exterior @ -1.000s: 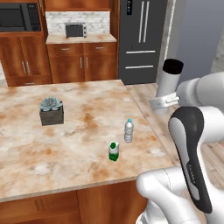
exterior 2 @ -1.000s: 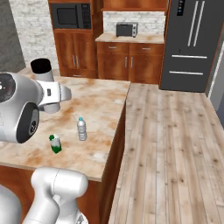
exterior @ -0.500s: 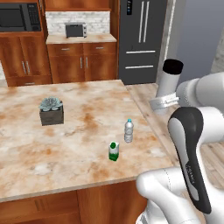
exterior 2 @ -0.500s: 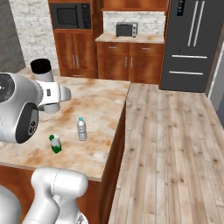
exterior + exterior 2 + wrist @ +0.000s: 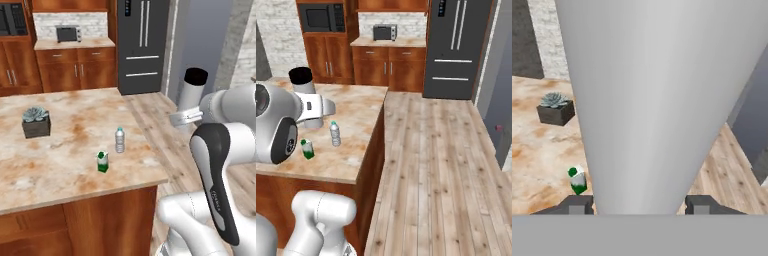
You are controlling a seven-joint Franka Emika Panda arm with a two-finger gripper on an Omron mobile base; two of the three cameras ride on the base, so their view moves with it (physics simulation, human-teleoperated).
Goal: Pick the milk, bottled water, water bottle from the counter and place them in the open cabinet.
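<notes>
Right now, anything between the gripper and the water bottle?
No. The gripper is already shut on the water bottle: in the hand view a finger sits on each side of its silver body. The milk and bottled water stand on the counter, apart from it.

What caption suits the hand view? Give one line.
Gripper shut on the silver water bottle, above the marble counter with milk carton and potted succulent.
</notes>
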